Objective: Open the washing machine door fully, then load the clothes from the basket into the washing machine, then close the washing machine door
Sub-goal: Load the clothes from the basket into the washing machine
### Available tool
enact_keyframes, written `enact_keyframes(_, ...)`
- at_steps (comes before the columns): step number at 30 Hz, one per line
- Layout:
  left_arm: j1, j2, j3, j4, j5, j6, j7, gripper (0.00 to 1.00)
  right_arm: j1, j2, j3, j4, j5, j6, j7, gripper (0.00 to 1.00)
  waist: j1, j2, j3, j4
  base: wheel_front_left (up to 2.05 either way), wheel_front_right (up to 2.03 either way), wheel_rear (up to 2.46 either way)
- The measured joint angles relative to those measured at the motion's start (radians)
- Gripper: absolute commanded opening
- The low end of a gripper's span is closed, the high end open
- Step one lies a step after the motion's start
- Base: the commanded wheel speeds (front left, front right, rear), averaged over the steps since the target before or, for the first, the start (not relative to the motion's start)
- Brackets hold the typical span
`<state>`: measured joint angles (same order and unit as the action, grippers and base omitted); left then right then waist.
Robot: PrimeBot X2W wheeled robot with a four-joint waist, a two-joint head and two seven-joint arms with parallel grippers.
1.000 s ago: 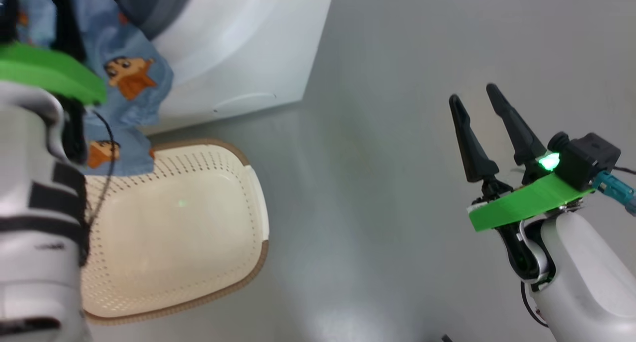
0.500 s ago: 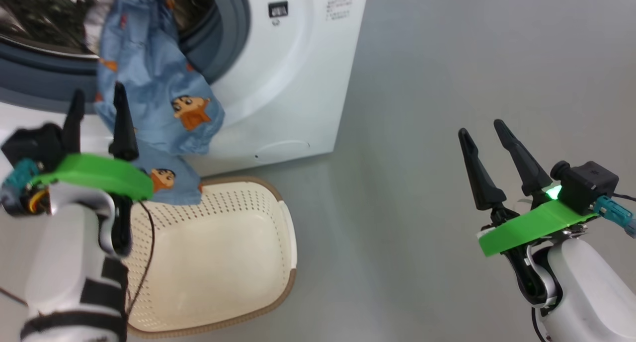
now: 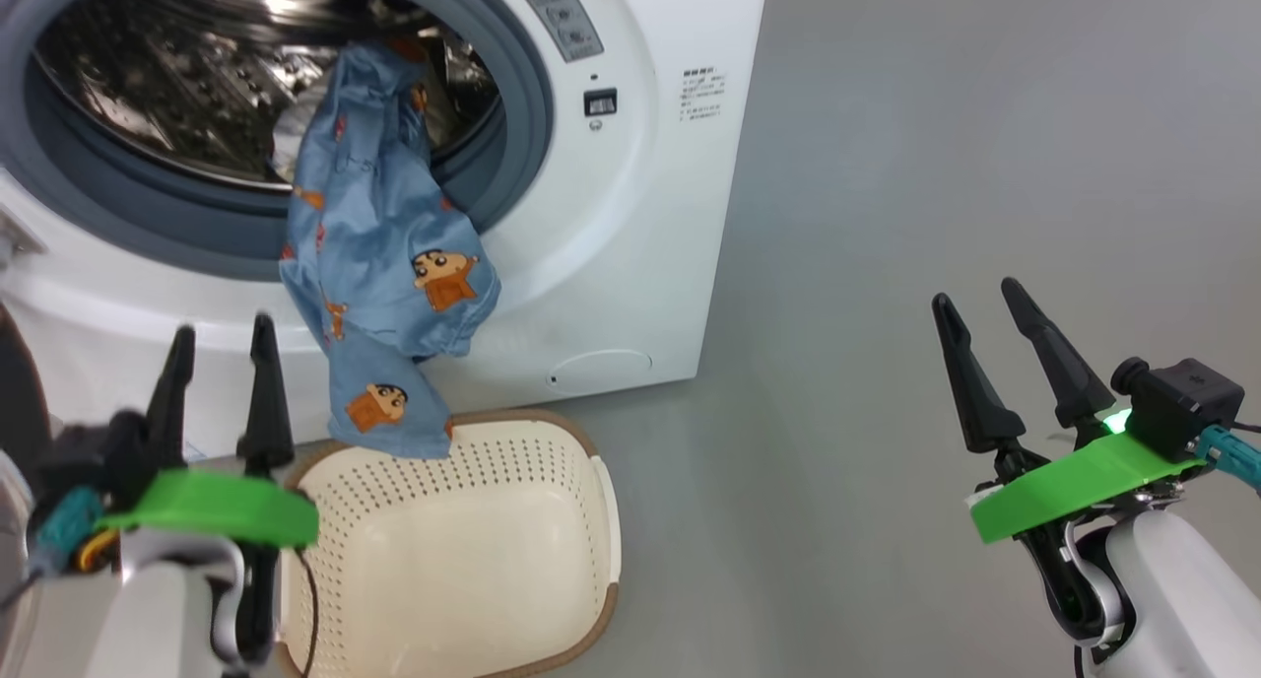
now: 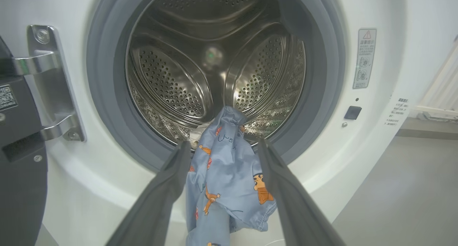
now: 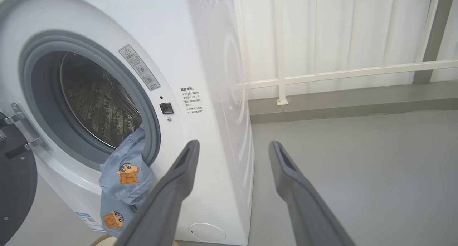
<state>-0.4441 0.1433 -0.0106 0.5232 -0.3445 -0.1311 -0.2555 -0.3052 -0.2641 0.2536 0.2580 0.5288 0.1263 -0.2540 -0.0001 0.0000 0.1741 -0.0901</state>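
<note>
The washing machine (image 3: 630, 215) stands with its steel drum (image 4: 214, 60) exposed. Its door (image 4: 18, 188) is swung open at the left, dark inner face showing. One of the clothes, a light blue garment (image 3: 394, 264) with orange cartoon prints, hangs half out of the drum over the grey gasket. Its lower end reaches the rim of the cream basket (image 3: 609, 520), whose inside looks bare. A pale scrap of cloth (image 4: 196, 135) lies in the drum behind it. My left gripper (image 3: 223, 325) is open in front of the machine, left of the garment and apart from it. My right gripper (image 3: 975, 292) is open over the floor.
Grey floor (image 3: 936, 146) spreads to the right of the machine. A white railing (image 5: 322, 74) and a pale wall stand behind it. The metal door hinge (image 4: 53, 78) sits left of the opening, and a round filter cap (image 3: 601, 371) at the machine's lower right corner.
The head camera has tilted up, bringing the drum into view. My left gripper has drawn back from the blue garment, which stays hanging from the drum. The right gripper has risen a little, still open.
</note>
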Motion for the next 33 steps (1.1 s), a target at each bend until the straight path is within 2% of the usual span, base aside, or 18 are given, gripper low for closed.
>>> enact_keyframes(6, 0.128, 0.001, 0.016, -0.084, -0.008, 0.0, 0.0, 1.0, 0.021, 0.0, -0.004, -0.001, 0.0, 0.0, 0.0, 1.0, 0.0, 0.0, -0.04, 0.002, 0.0, 0.0, 0.0)
enact_keyframes(13, 0.199, -0.012, 0.027, -0.137, -0.015, 0.0, 0.0, 1.0, 0.052, -0.001, -0.012, -0.002, 0.0, 0.0, 0.0, 1.0, 0.0, 0.0, -0.066, 0.011, 0.0, 0.0, 0.0)
enact_keyframes(33, 0.224, -0.028, 0.013, -0.154, -0.016, 0.008, 0.0, 1.0, 0.054, -0.003, -0.013, -0.006, 0.0, 0.0, 0.0, 1.0, 0.0001, 0.0, -0.082, 0.017, 0.0, 0.0, 0.0)
